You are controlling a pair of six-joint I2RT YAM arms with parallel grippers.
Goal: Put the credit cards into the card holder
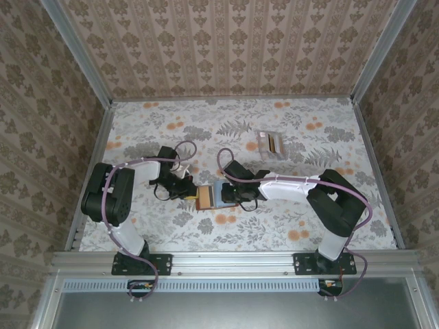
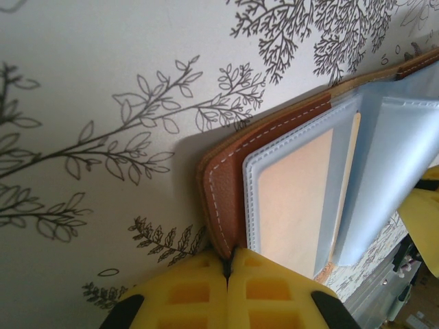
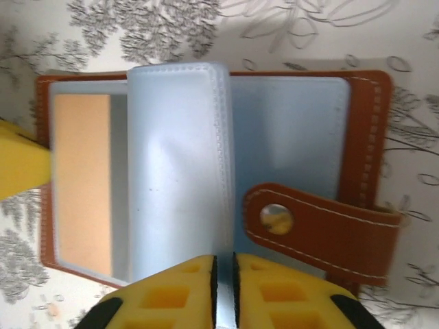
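Card holder (image 1: 208, 197) is lying open on the floral bench (image 1: 309, 226), near-centre, between both arms. Left jaws are pressing together on its brown left cover edge (image 2: 216, 192), with the yellow fingers (image 2: 192, 295) touching each other. Tan card (image 3: 82, 178) is sitting in the left sleeve pocket. Middle clear sleeve (image 3: 178, 157) is arching up off the others; right jaws are closing on its near edge, almost closed. Snap tab (image 3: 322, 229) is lying across the right cover. Credit cards (image 1: 269, 143) in a clear plastic case are resting farther back on the right, well apart.
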